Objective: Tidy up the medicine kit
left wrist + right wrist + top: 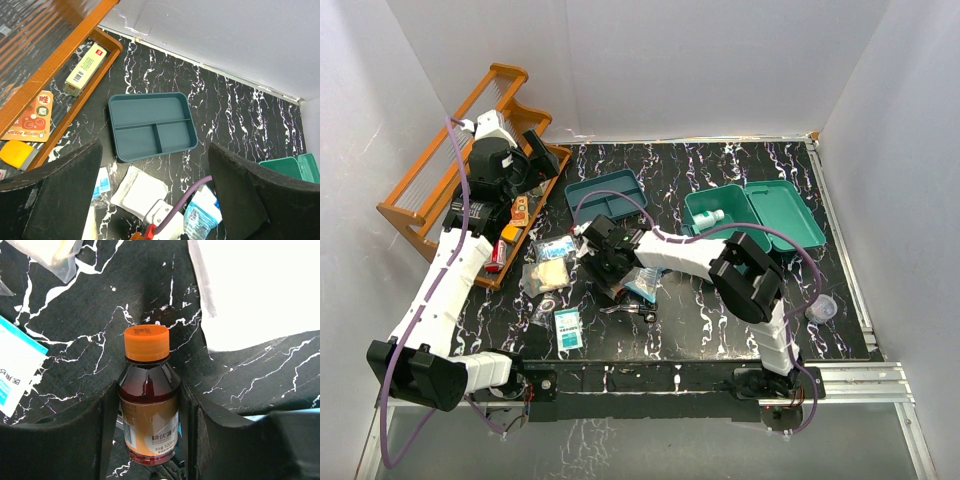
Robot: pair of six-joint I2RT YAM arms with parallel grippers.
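Note:
The medicine kit (790, 215) is a teal box standing open at the back right, with a white bottle (710, 218) inside it. Its teal divided tray (605, 193) (150, 125) lies apart on the table, empty. A brown bottle (149, 410) with an orange cap lies on the black marble table. My right gripper (148, 390) (610, 265) is shut on its body, a finger pressed against each side. Higher up, my left gripper (154, 160) (505, 165) hangs wide open by the rack, holding nothing.
An orange wooden rack (440, 165) at the back left holds a pale box (85, 69) and packets. A gauze packet (548, 275) (140, 187), blue-white sachets (567, 328), a blue-white pouch (202, 215) and a metal tool (630, 312) lie mid-table. A small round container (823, 308) sits right.

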